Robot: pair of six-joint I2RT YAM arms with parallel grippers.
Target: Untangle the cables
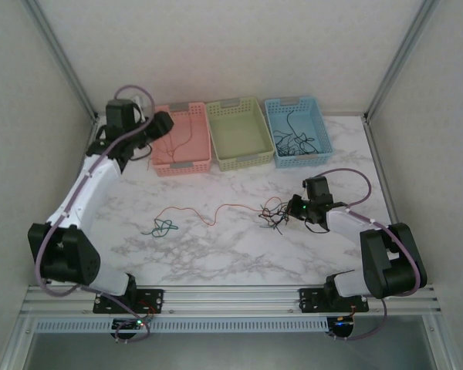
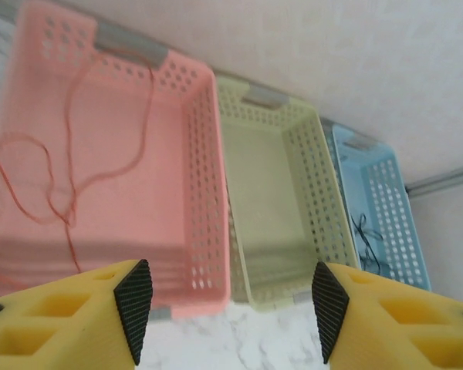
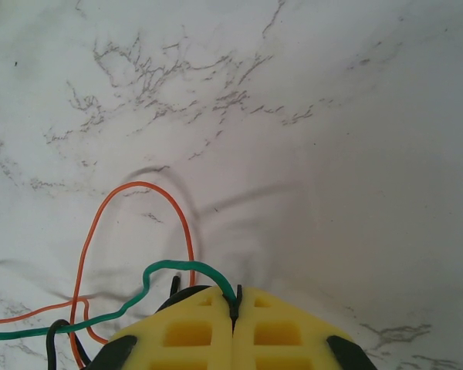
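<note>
Yellow fingers nearest the lens were closed on one strand: you looked to be freeing it from the knot.

Right wrist: your right gripper [image 3: 234, 299] was fully closed, with the green cable [image 3: 100, 317] running into its seam, seemingly pinched. An orange cable [image 3: 184, 223] looped toward eleven o'clock and a black cable [image 3: 54, 331] sat at eight. Left wrist: your left gripper [image 2: 230, 308] had its fingers well apart and held nothing. It hung over the pink basket [image 2: 204, 193], where a red cable [image 2: 143, 131] lay loose at ten o'clock. Top view: the tangle [image 1: 272, 216] touched the right gripper at its nine o'clock, and a teal cable [image 1: 162, 227] lay apart, further toward nine. Sorting seemed partly done. Next you would need a slow, steady draw to free the green cable, then probably a carry to the green basket [image 1: 243, 163].
</note>
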